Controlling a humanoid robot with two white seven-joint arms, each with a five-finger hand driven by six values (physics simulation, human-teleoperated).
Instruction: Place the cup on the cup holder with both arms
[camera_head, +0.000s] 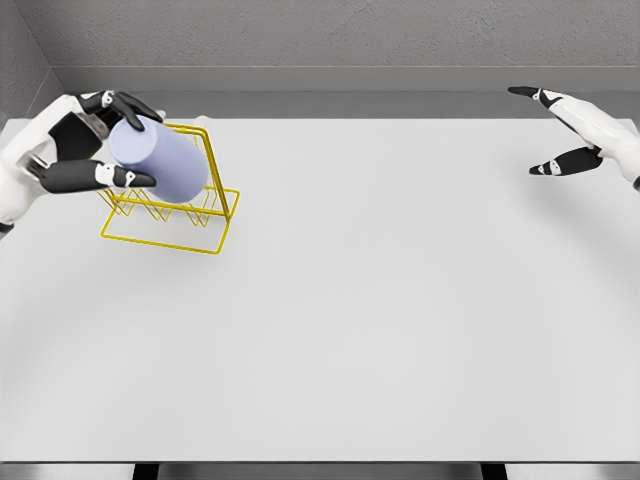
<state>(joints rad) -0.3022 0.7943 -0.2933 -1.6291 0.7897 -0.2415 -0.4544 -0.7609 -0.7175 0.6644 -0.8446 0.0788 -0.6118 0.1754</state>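
Nearest to me the white table (360, 330) lies bare, so nothing crowds the approach. Farther back on the left sits the yellow wire cup holder (170, 215), its low base frame toward me and its taller loop behind. My left hand (80, 150) is wrapped around the pale lavender cup (160, 160), fingers above and thumb below, holding it tilted on its side right over the holder's prongs. I judge I am at the seating step, so I would lower slowly and line the cup's open end with a prong. I cannot tell which way the mouth faces. I would loosen the fingers only once the wire bears the weight, since a push sideways could shove the light frame. Far right, my right hand (580, 135) hangs spread, holding nothing, well apart from the work.
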